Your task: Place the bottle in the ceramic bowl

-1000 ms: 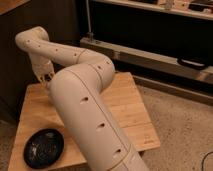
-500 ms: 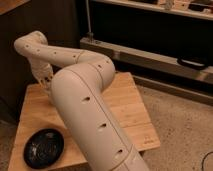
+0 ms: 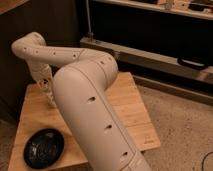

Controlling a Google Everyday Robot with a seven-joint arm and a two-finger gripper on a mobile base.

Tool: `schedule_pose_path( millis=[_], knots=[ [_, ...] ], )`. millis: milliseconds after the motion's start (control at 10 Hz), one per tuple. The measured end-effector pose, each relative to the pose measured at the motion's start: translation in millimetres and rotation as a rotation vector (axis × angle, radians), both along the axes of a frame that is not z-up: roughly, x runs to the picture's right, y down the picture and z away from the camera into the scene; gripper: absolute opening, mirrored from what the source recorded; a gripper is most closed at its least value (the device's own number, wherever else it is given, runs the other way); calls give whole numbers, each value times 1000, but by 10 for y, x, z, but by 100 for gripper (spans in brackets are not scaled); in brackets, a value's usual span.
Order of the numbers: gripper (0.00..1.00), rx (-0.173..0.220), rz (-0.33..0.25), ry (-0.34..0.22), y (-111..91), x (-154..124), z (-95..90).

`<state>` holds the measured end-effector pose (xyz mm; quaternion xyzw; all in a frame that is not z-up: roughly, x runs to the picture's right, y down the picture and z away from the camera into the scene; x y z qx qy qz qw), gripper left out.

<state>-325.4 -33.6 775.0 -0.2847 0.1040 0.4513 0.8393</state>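
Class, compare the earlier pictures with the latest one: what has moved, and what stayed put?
The white robot arm shifted only slightly, staying high above the light wooden table, with the gripper over its far-left part, where it is shut. Whether it holds anything is hidden. The shallow glossy black bowl and the table stayed put.

Dim, warm light from above; the pale arm (image 3: 92, 107) gleams, its underside shading the pincer (image 3: 50, 96) at the surface's (image 3: 131, 107) far left.
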Motion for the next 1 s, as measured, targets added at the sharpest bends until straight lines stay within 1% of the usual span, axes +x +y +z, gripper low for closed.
schedule_pose_path(
  millis=[100, 200, 300, 500, 600, 800, 1000],
  knots=[
    [0, 15, -3, -1, -56, 59, -115],
    [0, 39, -11, 5, -139, 163, -311],
    [0, 58, -13, 15, -204, 336, -571],
    [0, 81, -13, 30, -233, 700, -900],
    [0, 91, -9, 27, -210, 902, -1060],
    [0, 74, 22, -5, -59, 1253, -1293],
    [0, 38, 53, -52, 155, 1526, -1394]
  ],
)
